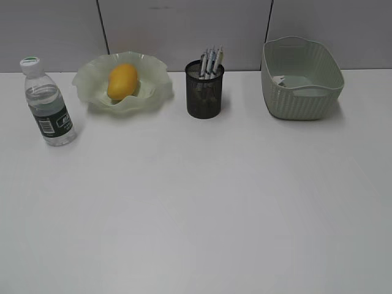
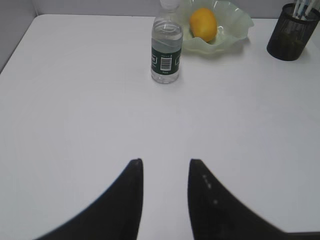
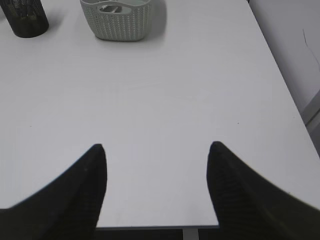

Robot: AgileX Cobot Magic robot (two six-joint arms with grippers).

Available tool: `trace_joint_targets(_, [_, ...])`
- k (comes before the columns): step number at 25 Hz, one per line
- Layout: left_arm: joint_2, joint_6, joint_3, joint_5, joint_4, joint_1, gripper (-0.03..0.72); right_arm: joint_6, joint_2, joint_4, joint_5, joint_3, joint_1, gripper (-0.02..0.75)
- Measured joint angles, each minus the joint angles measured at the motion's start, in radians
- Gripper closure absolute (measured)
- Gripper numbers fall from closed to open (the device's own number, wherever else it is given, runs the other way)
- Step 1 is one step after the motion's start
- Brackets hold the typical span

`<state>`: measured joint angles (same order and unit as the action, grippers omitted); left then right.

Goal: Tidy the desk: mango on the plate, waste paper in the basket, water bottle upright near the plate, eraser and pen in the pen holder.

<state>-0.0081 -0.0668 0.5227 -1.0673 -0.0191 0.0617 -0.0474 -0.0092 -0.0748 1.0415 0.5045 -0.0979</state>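
The mango (image 1: 122, 81) (image 2: 203, 24) lies in the ruffled green plate (image 1: 156, 92) (image 2: 235, 35). Left of the plate the water bottle (image 1: 49, 105) (image 2: 166, 52) stands upright. The black mesh pen holder (image 1: 204, 92) (image 2: 290, 35) (image 3: 25, 17) holds several pens (image 1: 211, 61); the eraser is hidden. The basket (image 1: 300, 79) (image 3: 117, 22) stands at the right with the waste paper (image 1: 283, 80) (image 3: 106, 8) just showing inside. Neither arm appears in the exterior view. My left gripper (image 2: 165, 162) is open over bare desk, well short of the bottle. My right gripper (image 3: 157, 146) is open wide near the desk's front edge, empty.
The white desk (image 1: 196, 208) has a grey panel wall behind it. Its right edge (image 3: 285, 95) and front edge (image 3: 155, 227) show in the right wrist view, its left edge (image 2: 15, 45) in the left wrist view.
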Motion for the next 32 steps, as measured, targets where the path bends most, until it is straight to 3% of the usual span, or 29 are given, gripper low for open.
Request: trace_joint_targets(32, [0.0, 0.0, 0.0, 0.0, 0.0, 0.0, 0.449, 0.0, 0.0, 0.0, 0.0, 0.0, 0.0, 0.237])
